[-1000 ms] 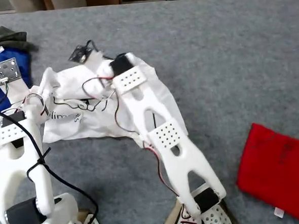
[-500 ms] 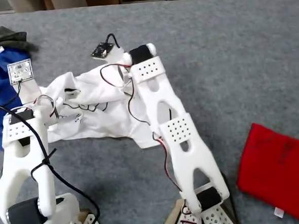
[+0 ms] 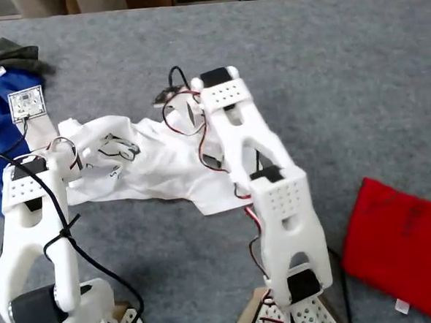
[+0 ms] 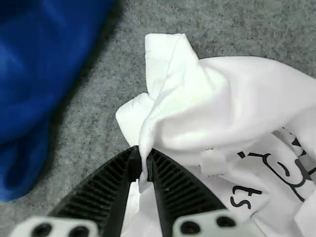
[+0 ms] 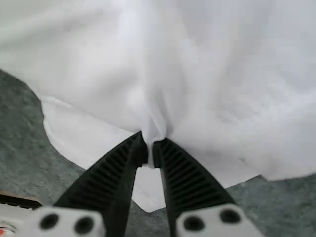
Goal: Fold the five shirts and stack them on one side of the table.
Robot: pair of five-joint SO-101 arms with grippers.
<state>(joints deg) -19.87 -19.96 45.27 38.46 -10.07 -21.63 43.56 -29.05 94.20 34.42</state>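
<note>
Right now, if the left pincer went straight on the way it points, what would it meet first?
The white shirt it is pinching: the left pincer would push into that bunched fold, with the grey table probably beyond.

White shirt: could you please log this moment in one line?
white shirt: bunched | left gripper: shut on it | right gripper: shut on it

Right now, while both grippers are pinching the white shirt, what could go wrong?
1. The left gripper and right gripper each hold just a thin pinch of the white shirt, so it might slip out.
2. The shirt is bunched up, so the fold may come out wrinkly.
3. The blue shirt lies close to the left gripper and could get dragged along.
</note>
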